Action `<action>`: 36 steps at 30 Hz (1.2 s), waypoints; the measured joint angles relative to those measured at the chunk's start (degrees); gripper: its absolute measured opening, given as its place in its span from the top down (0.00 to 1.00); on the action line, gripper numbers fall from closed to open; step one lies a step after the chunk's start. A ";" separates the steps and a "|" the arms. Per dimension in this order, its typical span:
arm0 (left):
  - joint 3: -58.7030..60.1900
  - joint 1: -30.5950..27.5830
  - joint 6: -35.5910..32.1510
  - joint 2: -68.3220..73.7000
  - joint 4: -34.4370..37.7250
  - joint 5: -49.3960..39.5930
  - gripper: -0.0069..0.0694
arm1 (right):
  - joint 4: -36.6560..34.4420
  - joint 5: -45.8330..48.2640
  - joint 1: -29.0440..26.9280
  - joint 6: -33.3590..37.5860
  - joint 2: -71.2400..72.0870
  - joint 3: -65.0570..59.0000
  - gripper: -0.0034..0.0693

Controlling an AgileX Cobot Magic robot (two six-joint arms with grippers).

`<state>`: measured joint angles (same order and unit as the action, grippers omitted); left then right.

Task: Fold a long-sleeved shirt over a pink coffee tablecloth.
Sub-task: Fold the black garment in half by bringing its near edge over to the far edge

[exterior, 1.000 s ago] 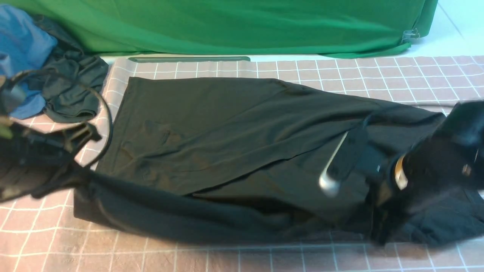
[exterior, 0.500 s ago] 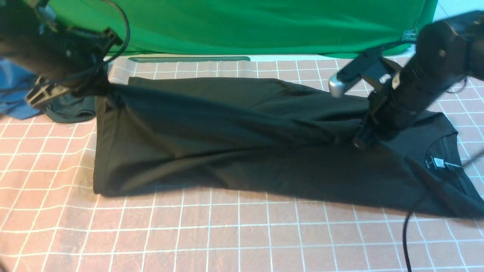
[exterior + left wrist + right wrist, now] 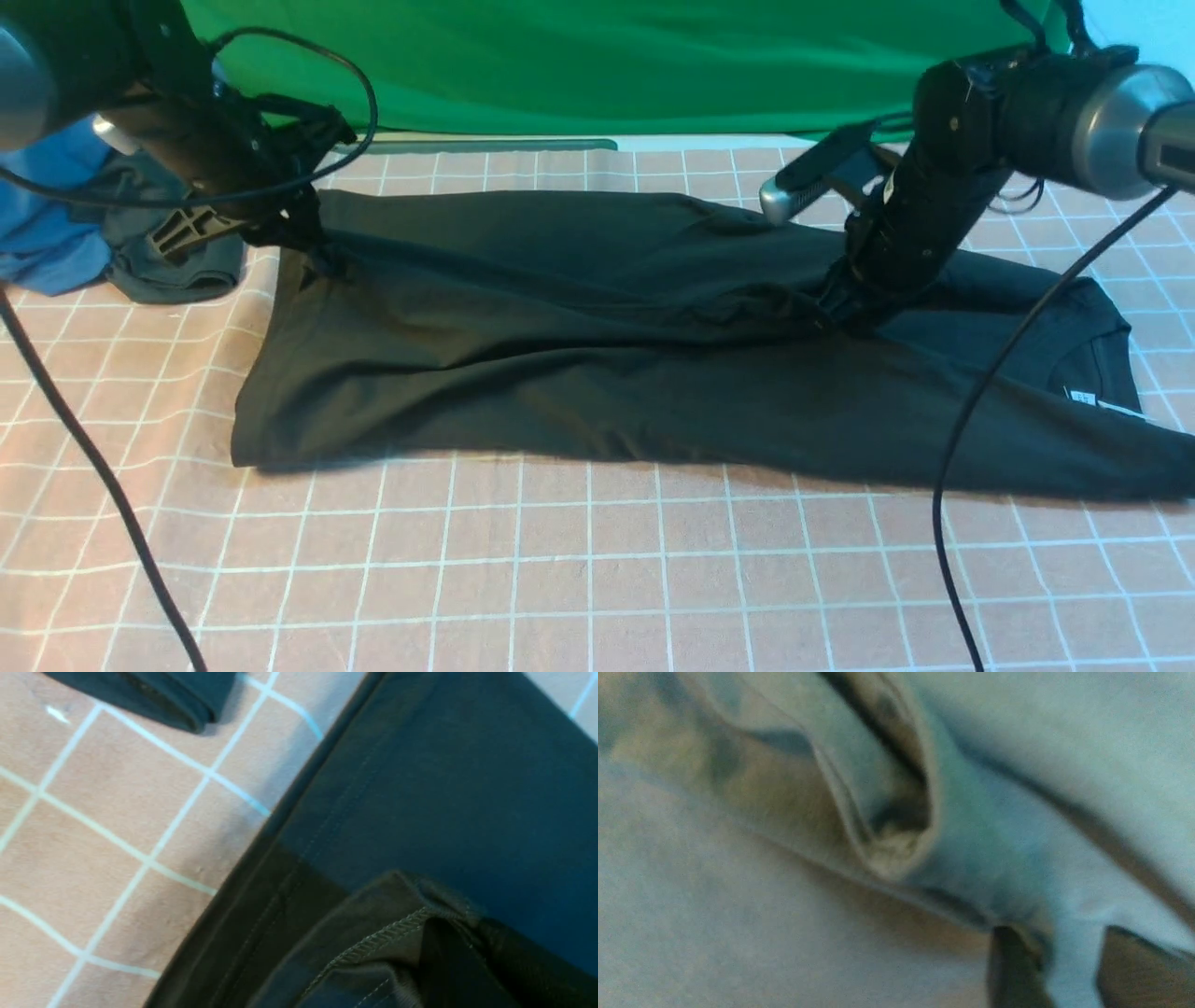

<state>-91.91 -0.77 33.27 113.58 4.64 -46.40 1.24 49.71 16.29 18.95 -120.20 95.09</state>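
Left gripper (image 3: 313,250) clenches the long-sleeved shirt (image 3: 579,327) by its hem; right gripper (image 3: 838,306) straddles a shirt fold — gripping or released, cannot tell. The shirt's white neck label (image 3: 1083,397) is illegible.

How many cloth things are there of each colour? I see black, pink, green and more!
Black: 1, the black shirt
Pink: 1, the pink tablecloth
Green: 1, the green cloth
Blue: 1, the blue garment
Dark grey: 1, the dark grey garment
Total: 5
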 joint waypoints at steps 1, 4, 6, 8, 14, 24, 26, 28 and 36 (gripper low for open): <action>-0.15 0.00 0.00 0.00 -0.08 -0.05 0.87 | -0.40 1.32 0.00 -0.89 0.49 0.67 0.41; -0.31 -0.12 0.00 0.00 -0.15 -0.14 0.87 | -3.27 4.78 0.06 -1.75 2.15 2.07 0.32; -0.31 -0.18 -0.63 0.00 -0.20 -0.61 0.87 | -5.98 5.57 0.54 0.78 2.84 2.31 0.30; -0.31 -0.24 -1.24 0.00 -0.19 -1.01 0.87 | -7.35 5.47 1.55 3.17 2.92 2.37 0.29; -0.31 -0.35 -2.27 0.00 -0.19 -1.61 0.87 | -8.53 0.81 3.98 5.26 0.23 2.37 0.29; -0.31 -0.35 -2.32 0.00 -0.14 -1.50 0.87 | -6.51 -3.66 4.29 5.31 -2.72 2.37 0.60; -0.31 -0.35 -2.32 0.00 -0.14 -1.36 0.87 | -6.19 -4.28 4.29 5.31 -2.86 2.37 0.76; -0.31 -0.35 -2.32 0.00 -0.14 -1.12 0.87 | -6.04 -5.20 4.29 5.31 -2.86 2.37 0.84; -4.97 -0.97 -2.26 0.11 0.08 -3.34 0.87 | -5.85 -5.99 3.42 5.64 -1.66 5.98 0.85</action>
<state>-96.87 -1.73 31.01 113.68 4.72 -49.74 -4.61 43.72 19.71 24.59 -121.86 101.06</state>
